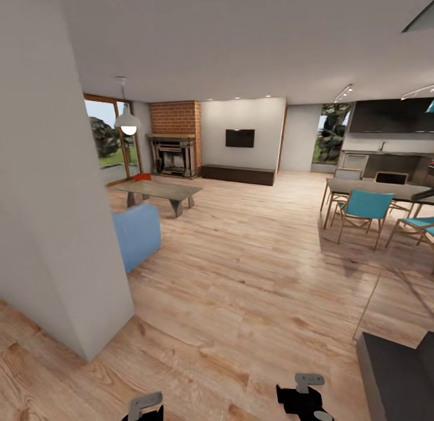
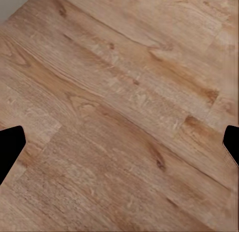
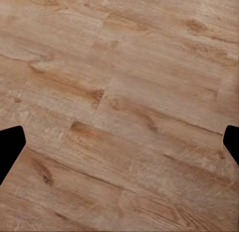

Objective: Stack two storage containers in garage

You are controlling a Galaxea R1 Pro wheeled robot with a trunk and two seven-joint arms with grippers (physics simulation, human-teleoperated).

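I look across the living room with its light wood-plank flooring (image 1: 241,276). Far off, a small rust-red storage container (image 1: 142,177) rests on the far left end of a low coffee table (image 1: 160,192). My left gripper (image 1: 144,407) and right gripper (image 1: 306,398) hang low at the near edge of the head view, far from the container. In the left wrist view the left gripper (image 2: 119,145) is open over bare planks. The right gripper (image 3: 119,145) is open over planks too, holding nothing. The garage is out of view.
A white wall corner (image 1: 60,228) juts in close on the left, with a blue seat (image 1: 137,234) behind it. A dining table with teal chairs (image 1: 361,207) stands at right, a dark cabinet (image 1: 398,373) at near right. Fireplace (image 1: 173,155) and glass doors (image 1: 111,143) lie beyond.
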